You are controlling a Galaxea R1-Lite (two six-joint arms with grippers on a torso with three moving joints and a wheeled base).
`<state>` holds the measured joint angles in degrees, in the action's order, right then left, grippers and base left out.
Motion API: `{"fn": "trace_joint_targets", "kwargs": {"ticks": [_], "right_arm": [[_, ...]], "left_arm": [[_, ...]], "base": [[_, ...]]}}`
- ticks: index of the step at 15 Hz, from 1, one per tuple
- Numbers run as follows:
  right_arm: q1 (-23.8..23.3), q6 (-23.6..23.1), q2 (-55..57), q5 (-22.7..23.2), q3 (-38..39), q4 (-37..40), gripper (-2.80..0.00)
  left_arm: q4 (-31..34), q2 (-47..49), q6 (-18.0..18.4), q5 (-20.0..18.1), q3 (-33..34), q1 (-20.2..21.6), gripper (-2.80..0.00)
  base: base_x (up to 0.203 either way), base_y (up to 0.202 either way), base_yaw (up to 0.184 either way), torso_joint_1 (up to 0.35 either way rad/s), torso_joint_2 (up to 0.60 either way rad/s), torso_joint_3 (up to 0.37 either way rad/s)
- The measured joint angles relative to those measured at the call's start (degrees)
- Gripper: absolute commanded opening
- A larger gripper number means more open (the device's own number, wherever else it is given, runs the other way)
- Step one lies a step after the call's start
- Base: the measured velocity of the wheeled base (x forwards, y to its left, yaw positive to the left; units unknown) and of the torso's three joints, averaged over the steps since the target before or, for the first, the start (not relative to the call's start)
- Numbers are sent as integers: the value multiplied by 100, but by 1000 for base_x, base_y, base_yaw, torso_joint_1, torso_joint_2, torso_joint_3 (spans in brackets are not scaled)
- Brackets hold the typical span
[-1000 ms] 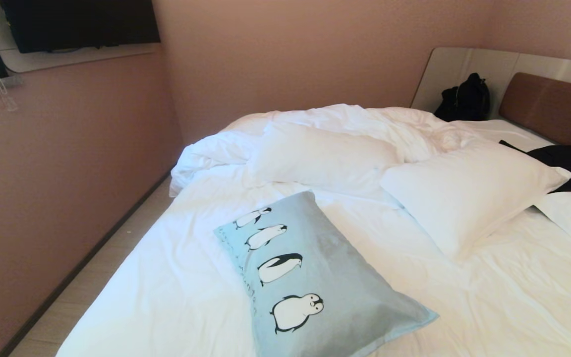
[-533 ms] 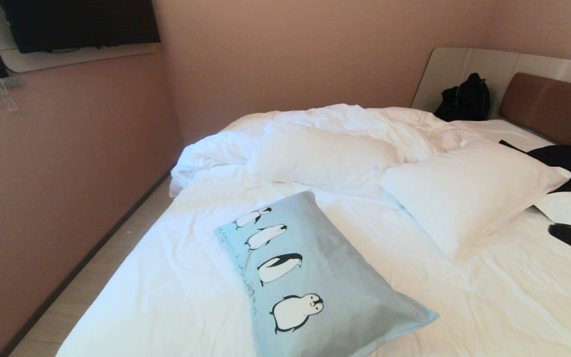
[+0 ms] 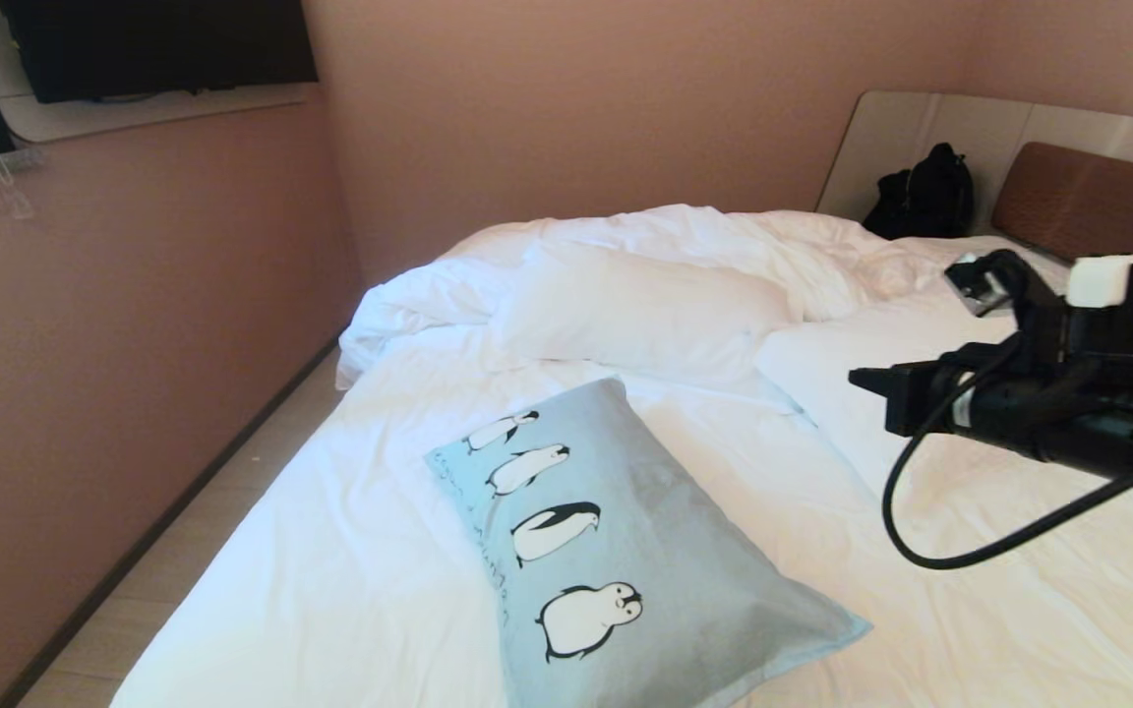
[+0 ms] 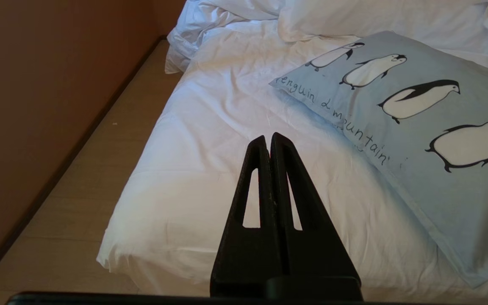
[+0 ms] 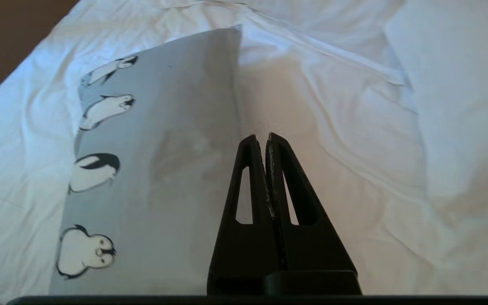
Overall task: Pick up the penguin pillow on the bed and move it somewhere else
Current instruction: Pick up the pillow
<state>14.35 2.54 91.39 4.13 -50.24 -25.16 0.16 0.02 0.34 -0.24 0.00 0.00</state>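
The black right gripper point(image 5: 260, 137), fingers pressed together and empty, hangs above the white-sheeted bed point(image 3: 360, 551) beside the rectangular pale-blue fabric penguin pillow point(image 3: 626, 551), which lies near the bed's front edge.

The penguin pillow point(image 3: 616, 551) lies flat on the near part of the bed point(image 3: 350, 551), and everything else is placed from it. Behind it sits one plain pillow point(image 3: 640, 310) against the bunched duvet point(image 3: 685, 231); to its right and farther back lies a second plain pillow point(image 3: 822, 364), with the right gripper point(image 3: 857, 379) above that one. The headboard point(image 3: 1088, 197) and a bag point(image 3: 925, 192) stand far behind to the right, the floor point(image 3: 183, 551) to the left.
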Motion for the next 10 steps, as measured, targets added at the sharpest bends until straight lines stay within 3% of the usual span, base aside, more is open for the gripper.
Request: {"fn": "trace_joint_targets", "kwargs": {"ticks": [10], "right_arm": [[1267,70,2721,-630,-850,-1268,-280]], "left_arm": [[3,0,-1,0,0,0,-280]], "base": [[0,0,0,0,0,0]]}}
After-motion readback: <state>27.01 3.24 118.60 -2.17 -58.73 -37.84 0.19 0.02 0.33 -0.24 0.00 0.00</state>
